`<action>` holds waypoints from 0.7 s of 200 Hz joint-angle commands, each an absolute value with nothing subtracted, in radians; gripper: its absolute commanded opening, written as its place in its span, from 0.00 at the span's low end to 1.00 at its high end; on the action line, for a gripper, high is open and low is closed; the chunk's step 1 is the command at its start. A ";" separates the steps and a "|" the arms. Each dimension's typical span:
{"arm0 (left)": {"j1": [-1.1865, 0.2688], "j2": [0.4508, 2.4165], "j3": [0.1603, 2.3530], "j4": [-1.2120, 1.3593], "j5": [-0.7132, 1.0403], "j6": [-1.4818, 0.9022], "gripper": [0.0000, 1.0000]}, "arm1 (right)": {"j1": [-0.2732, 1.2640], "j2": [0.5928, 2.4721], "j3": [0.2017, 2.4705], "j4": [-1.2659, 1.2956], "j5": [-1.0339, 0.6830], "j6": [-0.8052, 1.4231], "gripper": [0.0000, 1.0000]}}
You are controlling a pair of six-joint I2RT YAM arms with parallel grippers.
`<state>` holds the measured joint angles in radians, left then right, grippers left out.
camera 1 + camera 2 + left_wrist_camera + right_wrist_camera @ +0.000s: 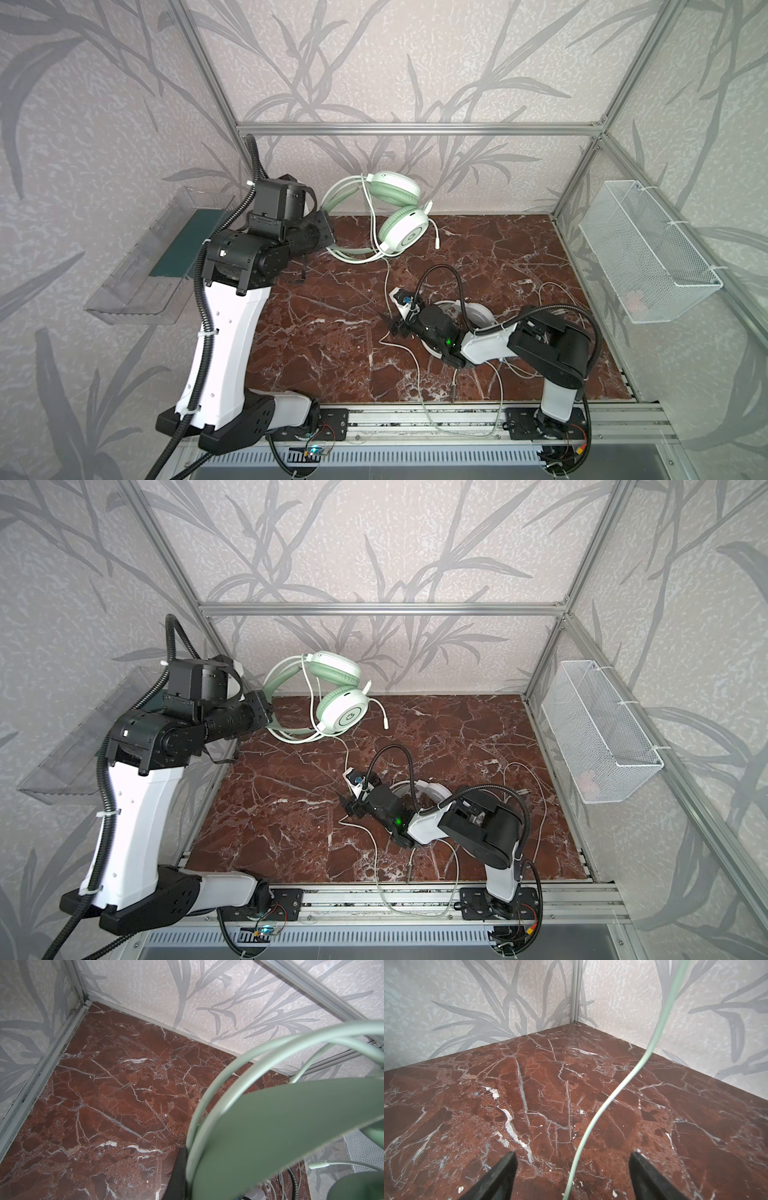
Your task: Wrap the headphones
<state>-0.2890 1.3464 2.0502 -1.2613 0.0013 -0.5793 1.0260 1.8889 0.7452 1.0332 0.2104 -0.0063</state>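
Headphones: the mint-green pair (pixel 401 216) is hanging clear of the table, cups dangling out beyond the tips of the left gripper (pixel 328 235). That gripper is pinching fully closed on the headband (pixel 270 1126), which is filling the left wrist view right against one finger. From the lower cup the cable (pixel 608 1103) is dropping away from the left gripper, down onto the marble table (pixel 324 332) and on towards the right arm.

The right gripper (pixel 573 1154) is sitting low over the table with its jaws standing wide, gripping nothing. The cable is running lengthwise through the gap, roughly midway between the fingers, then out ahead of them and upward. Its long axis is lying along the gripper's reach, not across it.

The right arm is the nearer one to the slack. Judging by this, closing here should catch the cable.

The white pair (pixel 482 311) is lying beneath the right wrist, mostly hidden.
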 commanded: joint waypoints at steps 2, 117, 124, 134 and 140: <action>-0.298 1.340 2.098 -1.236 0.046 -0.622 0.00 | 1.029 1.941 0.785 1.182 0.252 0.006 0.84; -0.316 1.332 2.102 -1.213 0.077 -0.660 0.00 | 0.955 2.118 0.912 1.111 0.189 -0.023 0.51; -0.316 1.332 2.103 -1.214 0.074 -0.660 0.00 | 0.956 2.123 0.913 1.112 0.185 -0.023 0.47; -0.317 1.331 2.104 -1.213 0.066 -0.654 0.00 | 0.955 2.120 0.909 1.107 0.170 -0.023 0.33; -0.317 1.330 2.103 -1.216 0.055 -0.650 0.00 | 0.955 2.112 0.903 1.101 0.161 -0.023 0.27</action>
